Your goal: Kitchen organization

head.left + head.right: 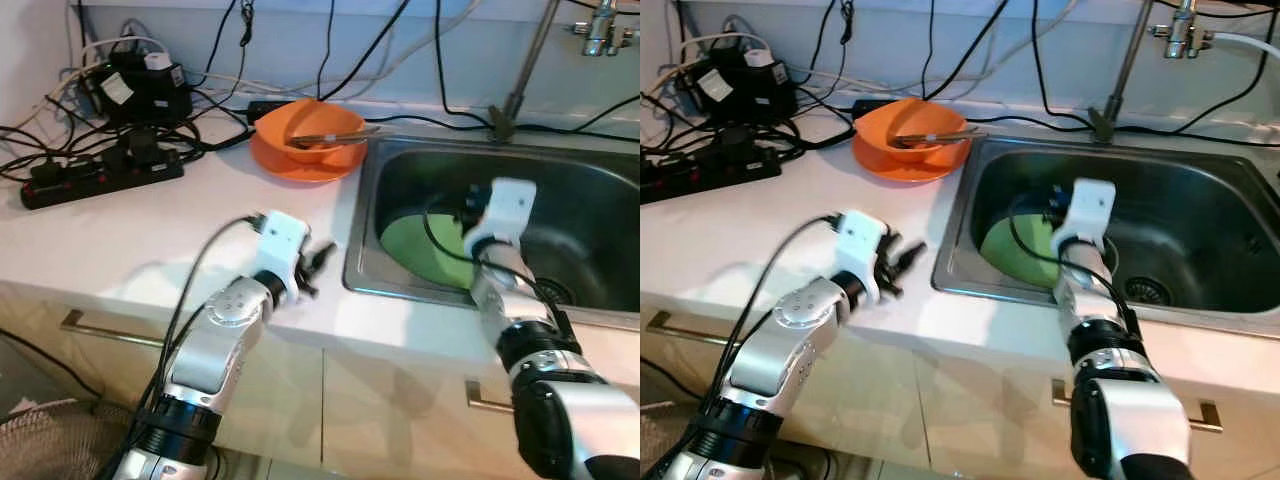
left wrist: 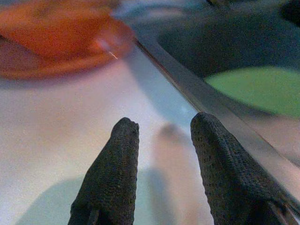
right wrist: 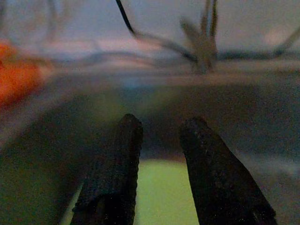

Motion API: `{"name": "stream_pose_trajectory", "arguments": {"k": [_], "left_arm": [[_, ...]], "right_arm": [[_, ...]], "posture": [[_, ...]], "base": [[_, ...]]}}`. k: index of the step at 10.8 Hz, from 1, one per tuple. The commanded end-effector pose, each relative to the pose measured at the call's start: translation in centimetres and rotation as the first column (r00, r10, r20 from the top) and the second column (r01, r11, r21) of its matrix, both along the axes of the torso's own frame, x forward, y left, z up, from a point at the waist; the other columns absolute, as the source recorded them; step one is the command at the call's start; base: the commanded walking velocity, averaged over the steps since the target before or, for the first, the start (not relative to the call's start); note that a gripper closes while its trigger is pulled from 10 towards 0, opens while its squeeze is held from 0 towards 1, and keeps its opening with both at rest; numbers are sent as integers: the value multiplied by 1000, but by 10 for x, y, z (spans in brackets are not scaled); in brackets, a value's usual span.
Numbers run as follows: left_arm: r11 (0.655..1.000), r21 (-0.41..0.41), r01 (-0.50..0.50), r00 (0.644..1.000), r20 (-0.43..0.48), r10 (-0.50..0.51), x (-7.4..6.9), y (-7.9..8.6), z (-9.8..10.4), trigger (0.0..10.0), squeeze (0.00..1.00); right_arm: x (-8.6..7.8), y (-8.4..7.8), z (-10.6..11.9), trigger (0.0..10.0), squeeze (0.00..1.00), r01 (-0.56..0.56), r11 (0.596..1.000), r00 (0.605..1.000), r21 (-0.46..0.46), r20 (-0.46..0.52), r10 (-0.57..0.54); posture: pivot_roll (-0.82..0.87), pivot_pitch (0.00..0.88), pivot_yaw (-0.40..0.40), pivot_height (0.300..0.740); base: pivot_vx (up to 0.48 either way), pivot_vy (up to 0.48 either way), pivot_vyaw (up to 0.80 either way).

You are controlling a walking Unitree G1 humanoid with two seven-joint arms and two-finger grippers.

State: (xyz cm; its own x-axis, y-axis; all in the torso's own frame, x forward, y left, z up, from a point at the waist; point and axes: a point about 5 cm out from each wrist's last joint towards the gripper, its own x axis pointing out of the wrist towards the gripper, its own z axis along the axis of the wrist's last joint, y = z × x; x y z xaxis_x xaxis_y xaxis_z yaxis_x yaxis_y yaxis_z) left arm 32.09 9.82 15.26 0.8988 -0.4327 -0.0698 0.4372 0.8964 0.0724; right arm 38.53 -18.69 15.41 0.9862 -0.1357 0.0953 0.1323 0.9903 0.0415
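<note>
A green plate lies tilted in the steel sink, at the sink's left end, leaning toward the near wall. The right tool is held above the sink directly over that plate; its two black fingers stand a little apart with green showing between them, holding nothing. The right arm's white wrist block hides part of the plate from the head camera.

On the white surface just left of the sink, the left tool rests low over the bare top, pointing toward the sink rim. Its fingers are parted with a gap between them and grip nothing.

Farther back, beside the sink's far left corner, an orange bowl sits on an orange plate; a utensil lies across the bowl, its handle reaching toward the sink. At the surface's far left, a black power strip and a tangle of black cables lie against the wall. A faucet rises behind the sink.
</note>
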Motion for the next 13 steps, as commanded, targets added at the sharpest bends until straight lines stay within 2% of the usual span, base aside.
{"name": "stream_pose_trajectory", "arguments": {"k": [1, 2, 3, 4, 6, 7, 9, 13], "left_arm": [[998, 0, -57, 997, 58, 57, 5, 8, 8, 10000, 0], [985, -25, -171, 973, 156, 173, 11, 21, 21, 10000, 0], [972, -39, -234, 947, 218, 237, 13, 29, 30, 10000, 0], [963, -37, -266, 935, 235, 267, 16, 34, 32, 10000, 0], [955, -15, -295, 915, 285, 287, 19, 37, 31, 10000, 0], [951, -50, -306, 901, 309, 306, 19, 40, 35, 10000, 0], [945, -68, -319, 888, 328, 323, 20, 44, 38, 10000, 0], [949, -83, -305, 887, 337, 315, 20, 42, 38, 10000, 0]], "right_arm": [[0, 5, 8, 10000, 0, -31, 999, 998, -19, 60, 32], [-4, 20, 24, 10000, 0, -96, 994, 978, -58, 181, 105], [-10, 30, 35, 10000, 0, -125, 991, 954, -48, 268, 133], [-14, 37, 37, 10000, 0, -137, 990, 948, -30, 286, 139], [-23, 48, 14, 10000, 0, -156, 988, 964, -17, 214, 156], [-27, 51, 15, 10000, 0, -173, 984, 959, -38, 220, 178], [-25, 50, 21, 10000, 0, -165, 986, 958, -19, 234, 165], [-27, 54, 21, 10000, 0, -169, 985, 959, -22, 228, 169]], "posture": [[210, 26, 26, 740], [206, 26, 26, 740], [201, 25, 28, 740], [195, 24, 29, 740], [188, 11, 31, 740], [186, 10, 33, 740], [185, 0, 33, 740], [186, 0, 35, 740]], "base": [[0, 0, 0], [0, 0, 0], [0, 0, 0], [0, 0, 0], [0, 0, 0], [0, 0, 0], [0, 0, 0], [0, 0, 0]]}}
